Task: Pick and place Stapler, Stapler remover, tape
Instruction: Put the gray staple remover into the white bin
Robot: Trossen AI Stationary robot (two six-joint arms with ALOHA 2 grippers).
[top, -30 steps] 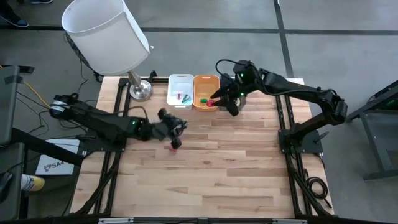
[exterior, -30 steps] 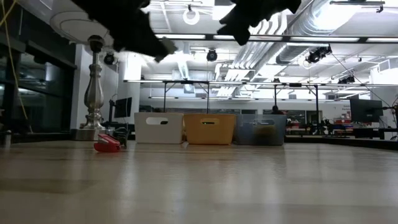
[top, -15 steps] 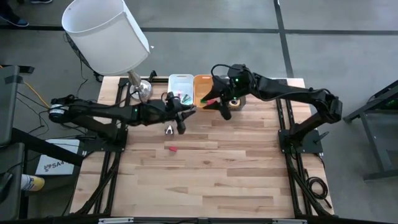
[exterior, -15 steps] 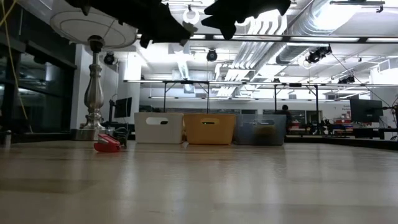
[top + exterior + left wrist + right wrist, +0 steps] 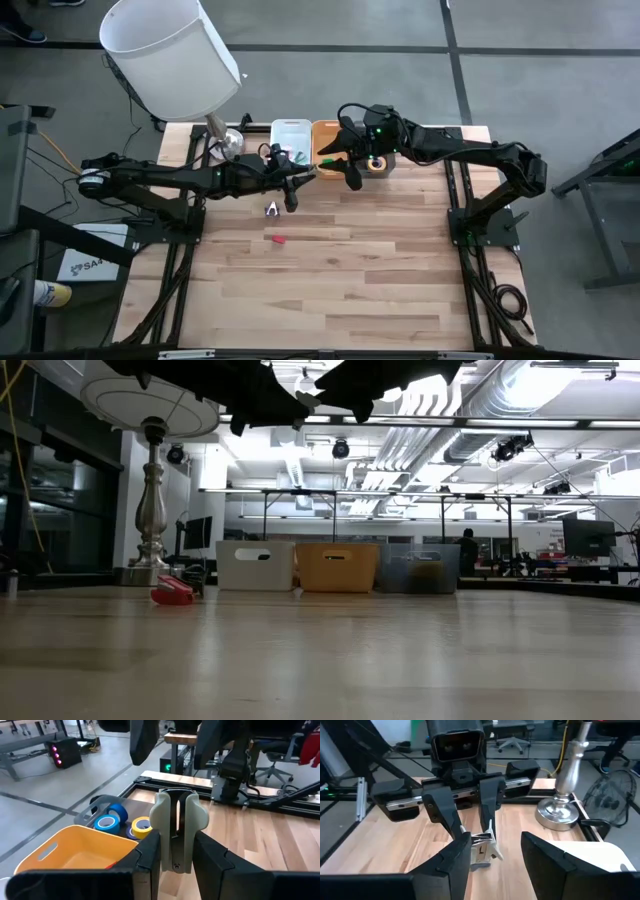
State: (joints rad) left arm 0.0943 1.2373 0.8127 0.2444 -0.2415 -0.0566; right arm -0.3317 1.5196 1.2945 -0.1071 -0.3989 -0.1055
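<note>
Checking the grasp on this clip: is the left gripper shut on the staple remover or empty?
Shut on it. The left gripper has the pale staple remover clamped upright between its fingers.

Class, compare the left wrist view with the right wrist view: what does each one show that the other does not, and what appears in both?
Only the left wrist view: blue and yellow tape rolls in a grey bin, an orange bin beside it, and the right pincer seen from the front, open.
Only the right wrist view: the silver lamp base, a white bin, and the left arm head-on.
Both: the pale staple remover, gripped in the left pincer above the wooden table.
</note>
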